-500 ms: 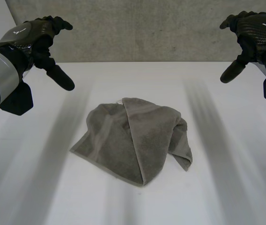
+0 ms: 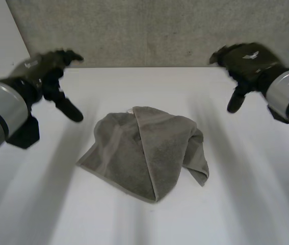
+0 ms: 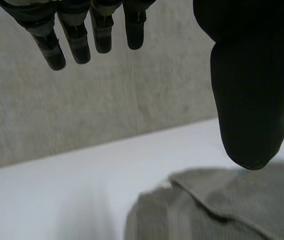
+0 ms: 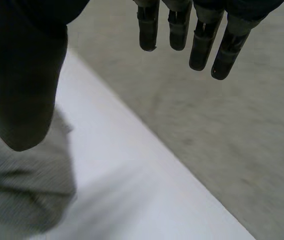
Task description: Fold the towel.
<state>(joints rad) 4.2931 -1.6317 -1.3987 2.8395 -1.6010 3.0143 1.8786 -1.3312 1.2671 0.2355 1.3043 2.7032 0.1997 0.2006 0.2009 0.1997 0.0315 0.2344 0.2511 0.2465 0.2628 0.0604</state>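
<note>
Spanning the head view, the white tabletop (image 2: 251, 204) carries everything, and a grey wall (image 2: 159, 30) runs behind its far edge. We see the grey towel (image 2: 144, 150) lying near the middle of the tabletop. It is rumpled: one flap is thrown over the rest along a diagonal crease, a lump bunches on its right side, and a point sticks out toward the near edge. There is no neat fold yet, so we judge the task barely begun; the towel probably needs spreading flat first.

The left hand (image 2: 47, 71) hovers over the far left part of the tabletop, clear of the towel and empty. Its fingers (image 3: 76, 42) hang straight, spread wide from the thumb (image 3: 249, 100), with the towel's far left edge below the thumb tip. The right hand (image 2: 243, 61) hovers over the far right part, also empty. Its fingers (image 4: 202, 45) are straight and well apart from its thumb (image 4: 24, 90), with the bunched right side of the towel under that thumb.

We read both hands as held wide and ready so each can take its own side of the cloth. One risk we see is pinching the overlapped layers together.
</note>
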